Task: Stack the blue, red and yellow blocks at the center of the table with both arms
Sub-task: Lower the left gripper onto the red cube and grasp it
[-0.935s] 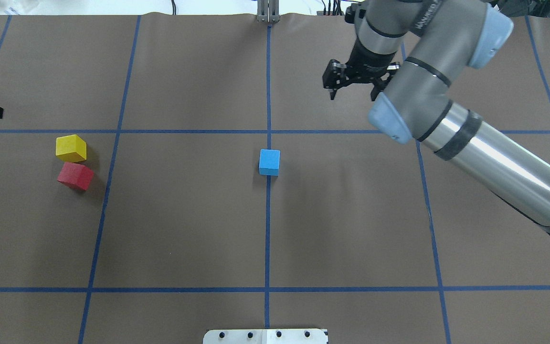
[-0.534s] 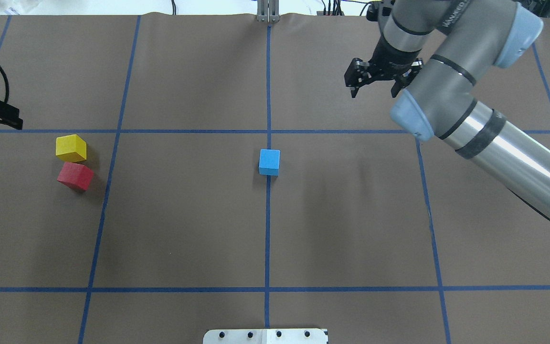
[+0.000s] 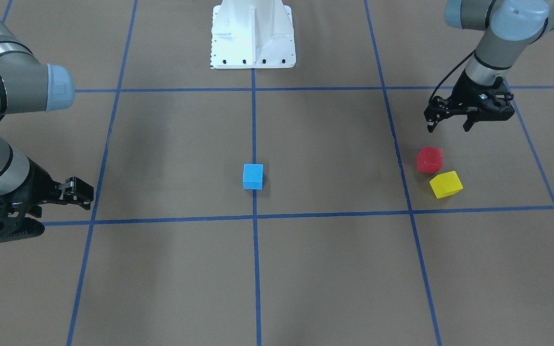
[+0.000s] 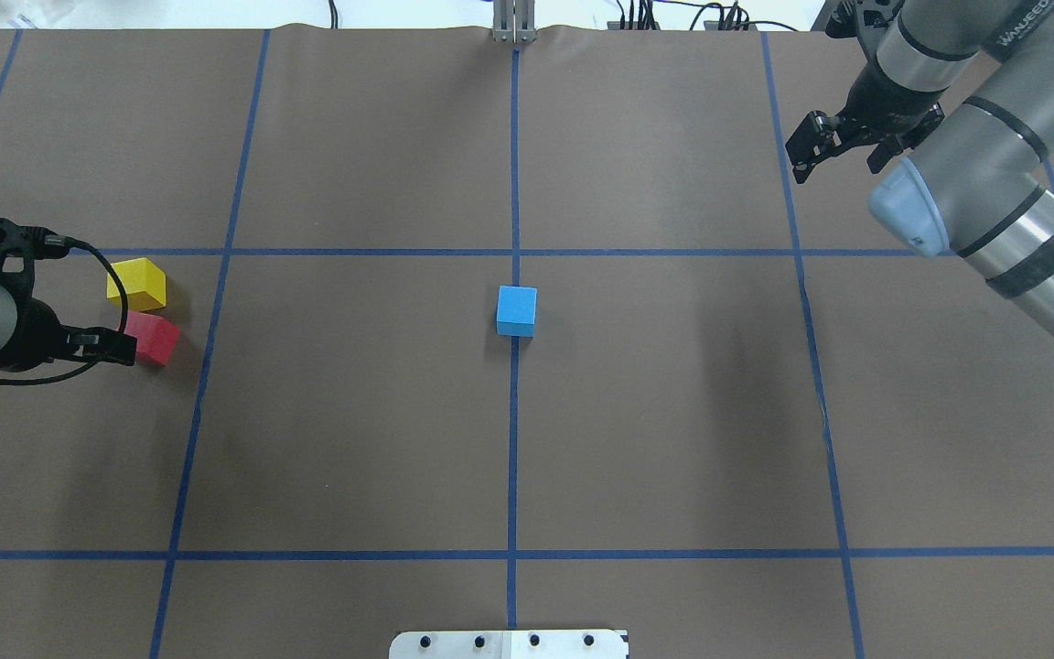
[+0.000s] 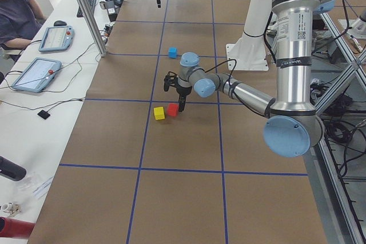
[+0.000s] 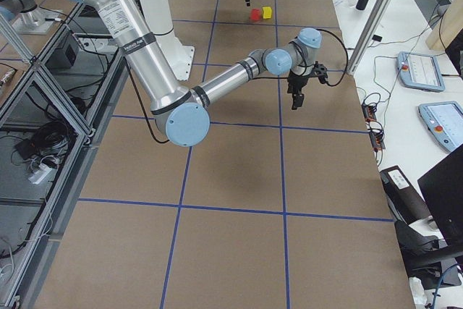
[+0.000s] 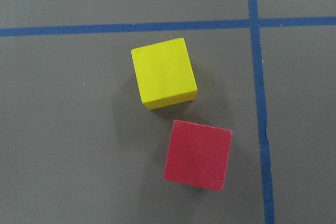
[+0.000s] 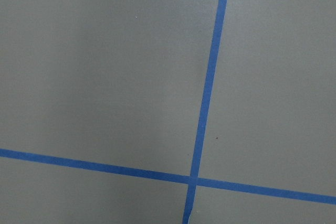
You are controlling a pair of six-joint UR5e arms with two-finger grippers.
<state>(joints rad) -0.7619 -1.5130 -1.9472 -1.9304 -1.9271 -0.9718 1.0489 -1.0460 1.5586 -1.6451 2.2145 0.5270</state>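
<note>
So the big brown bench (image 4: 353, 439) with its blue tape grid has the blue block (image 4: 516, 309) sitting right on the centre line, and I'll use that as the anchor for everything else. The right arm (image 4: 1021, 247) is way off to the robot's right of the blue block and toward the far edge. Its end effector (image 4: 836, 167) is spread wide and empty, over bare bench with nothing under it. The left arm (image 3: 498, 29) is the one that matters. Its end effector (image 3: 448, 126) is also spread wide and carrying nothing, well out to the robot's left of the blue block, up in the air near the other two cubes. The red block (image 3: 430, 159) and yellow block (image 3: 446, 184) sit just beside each other out there, corners almost meeting but apart as far as the wrist view shows. Red is the one nearer the robot, yellow just past it. Both are turned a bit off the grid lines. My read is that the left arm is clearly the closer one, red goes next, and the tricky bit is squaring the fingers (image 3: 429, 128) to red's faces without bumping yellow.
</note>
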